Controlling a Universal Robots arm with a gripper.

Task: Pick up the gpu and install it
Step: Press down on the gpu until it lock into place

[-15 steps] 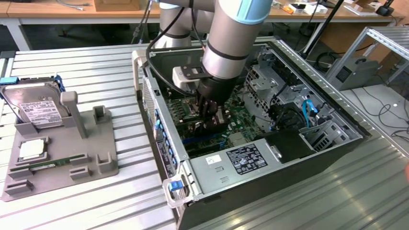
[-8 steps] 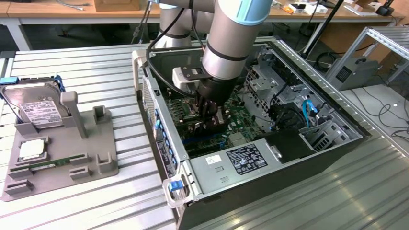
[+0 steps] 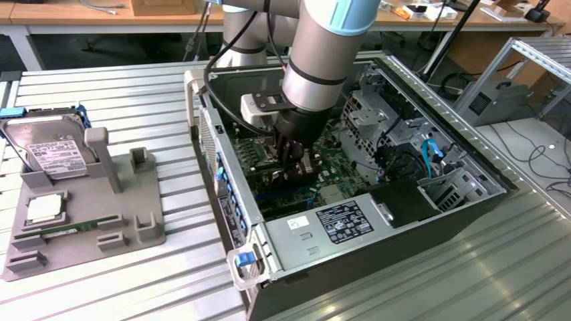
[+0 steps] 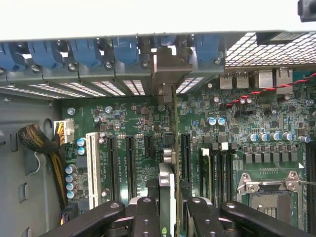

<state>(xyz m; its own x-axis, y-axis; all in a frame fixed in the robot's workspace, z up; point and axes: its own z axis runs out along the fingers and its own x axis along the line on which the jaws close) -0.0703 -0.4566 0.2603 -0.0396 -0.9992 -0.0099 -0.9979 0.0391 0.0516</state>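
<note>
The gpu [image 4: 168, 180] shows edge-on as a thin card standing upright over the green motherboard [image 4: 143, 123]. Its silvery end bracket [image 4: 165, 74] reaches the slot openings in the case's rear wall. My gripper [image 4: 170, 210] is shut on the card, one black finger [image 4: 148, 217] on each side of it. In the exterior view the gripper [image 3: 295, 167] is down inside the open computer case [image 3: 357, 221], low over the board, and the arm hides most of the card. I cannot tell whether the card's edge is seated in a slot.
Black expansion slots [image 4: 113, 168] and a white slot [image 4: 91, 163] flank the card; the CPU socket [image 4: 266, 192] lies beside them. Blue clips [image 4: 84, 49] line the rear wall. At the exterior view's left, a grey fixture [image 3: 125, 200] holds a hard drive [image 3: 49, 150].
</note>
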